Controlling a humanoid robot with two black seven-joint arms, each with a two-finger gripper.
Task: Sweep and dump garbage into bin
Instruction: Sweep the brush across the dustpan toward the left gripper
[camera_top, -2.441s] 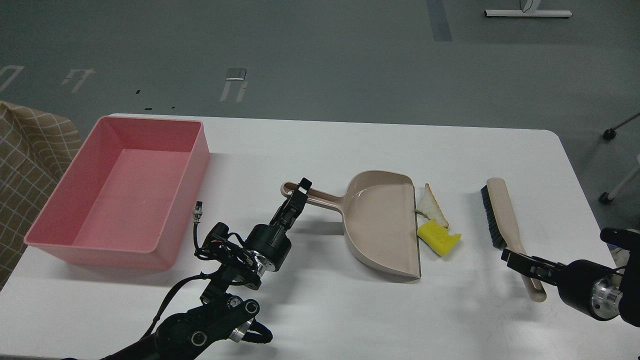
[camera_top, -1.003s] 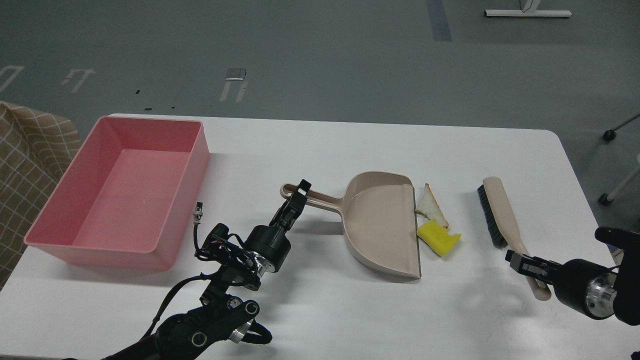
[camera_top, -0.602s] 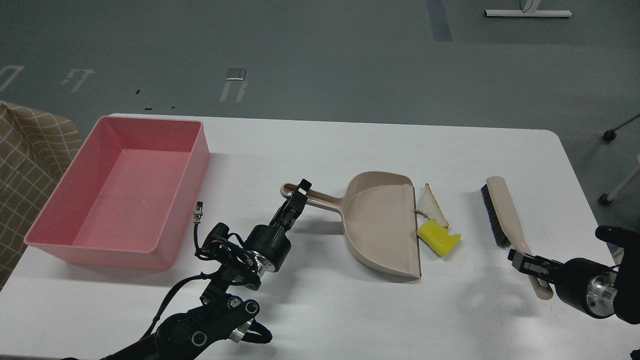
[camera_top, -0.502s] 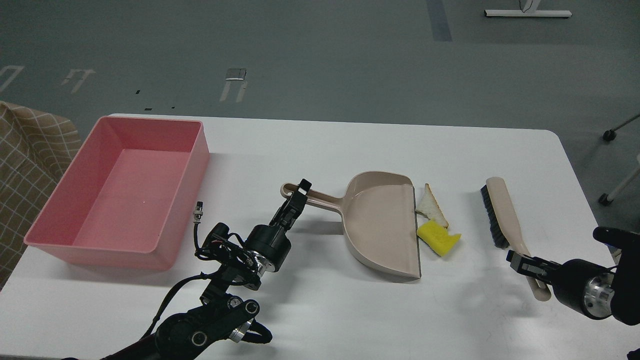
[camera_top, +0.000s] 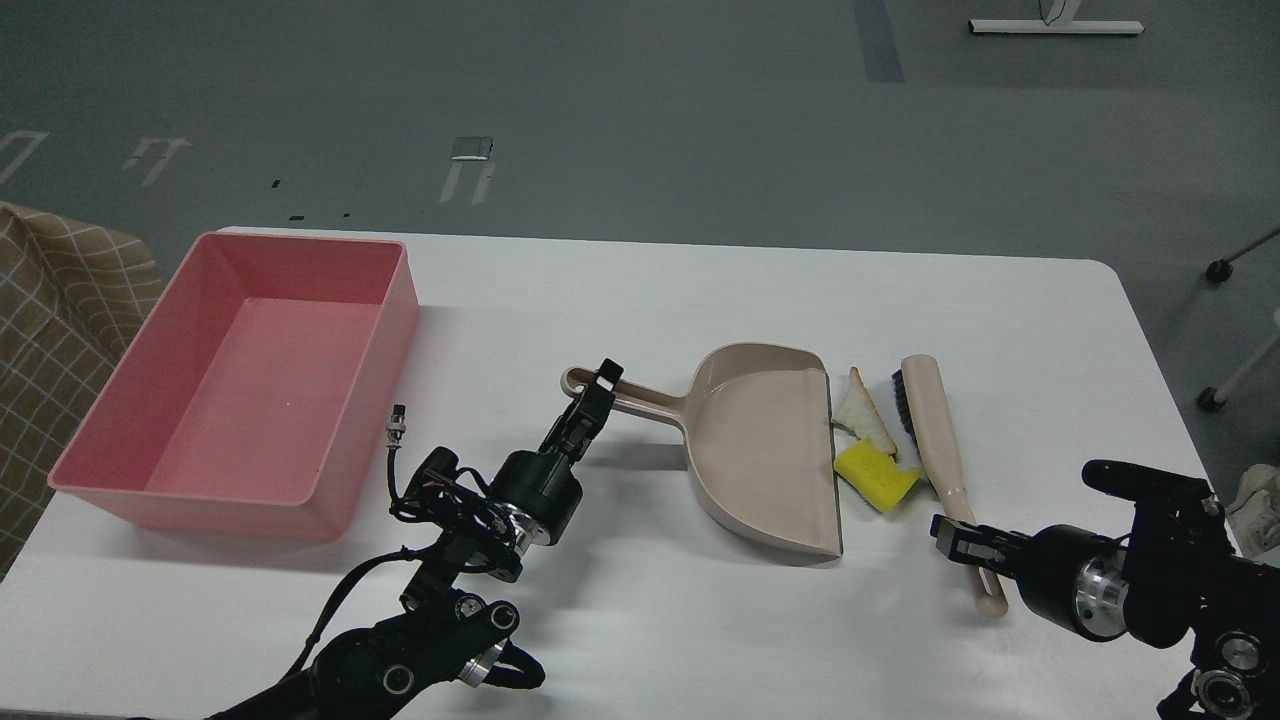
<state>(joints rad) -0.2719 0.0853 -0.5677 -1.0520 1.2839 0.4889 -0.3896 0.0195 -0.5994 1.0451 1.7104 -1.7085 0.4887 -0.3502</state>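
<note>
The garbage lies just right of the beige dustpan's (camera_top: 765, 445) open edge: a triangular white bread slice (camera_top: 863, 414) and a yellow sponge block (camera_top: 876, 474). My left gripper (camera_top: 597, 388) is shut on the dustpan's handle. My right gripper (camera_top: 962, 537) is shut on the handle of the beige black-bristled brush (camera_top: 930, 432). The brush's bristles are just right of the bread, with a small gap between. The pink bin (camera_top: 190, 490) stands empty at the table's left.
The white table (camera_top: 640, 310) ends at the far edge behind the bin and at the rounded right corner. A checked cloth (camera_top: 50, 330) hangs off the left side. Chair legs and wheels stand on the grey floor at the right.
My right gripper has moved left with the brush, bringing its bristles from well right of the garbage to just right of the bread. The left arm and dustpan have not moved.
</note>
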